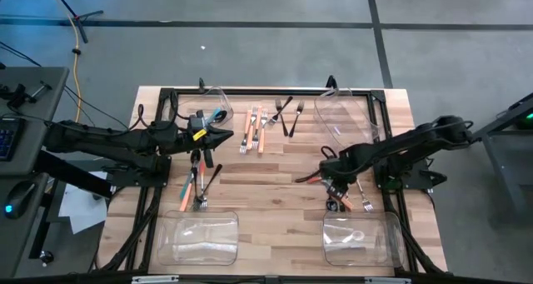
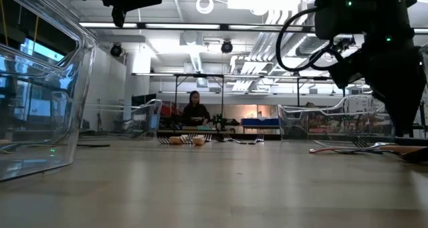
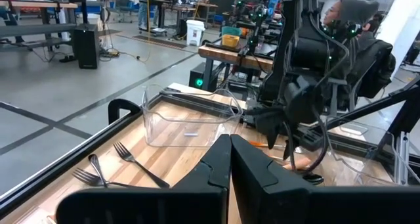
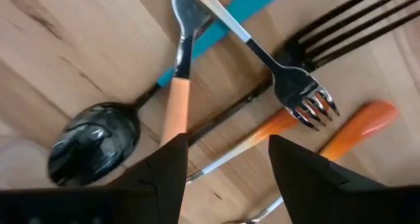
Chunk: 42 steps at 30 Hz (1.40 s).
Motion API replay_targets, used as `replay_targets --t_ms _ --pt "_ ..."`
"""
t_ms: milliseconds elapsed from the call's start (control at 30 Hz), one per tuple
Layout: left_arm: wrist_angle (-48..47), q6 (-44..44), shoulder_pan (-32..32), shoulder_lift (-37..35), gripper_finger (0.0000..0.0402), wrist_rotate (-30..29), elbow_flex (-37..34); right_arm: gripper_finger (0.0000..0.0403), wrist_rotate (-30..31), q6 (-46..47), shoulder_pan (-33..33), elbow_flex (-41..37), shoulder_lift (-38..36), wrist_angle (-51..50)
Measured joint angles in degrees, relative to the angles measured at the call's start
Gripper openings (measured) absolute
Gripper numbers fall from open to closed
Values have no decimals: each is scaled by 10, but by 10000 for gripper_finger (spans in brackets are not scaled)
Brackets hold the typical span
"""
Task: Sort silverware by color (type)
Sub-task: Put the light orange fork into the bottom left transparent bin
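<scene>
Glossy metal spoon [image 4: 95,142]; matt wood table [image 1: 275,192].

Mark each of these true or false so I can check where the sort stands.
1. The right gripper is low over a pile of silverware. True.
2. The right gripper is shut on a fork. False: it is open, holding nothing.
3. The left gripper is shut. True.
4. Four clear bins stand on the table. True.
5. The orange-handled forks at the table's middle lie inside a bin. False: they lie on bare wood.
</scene>
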Motion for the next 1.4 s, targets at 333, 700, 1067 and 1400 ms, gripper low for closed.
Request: replay_targets --t_ms 333,700,1067,1400 --pt "0 0 0 0 0 -1 0 173 3 0 30 0 46 63" --pt "1 0 0 0 0 -7 0 169 12 0 34 2 79 68" --pt "1 0 0 0 0 -13 0 169 39 -29 34 1 80 68" --pt "1 0 0 0 0 -13 0 170 39 -18 33 0 81 69"
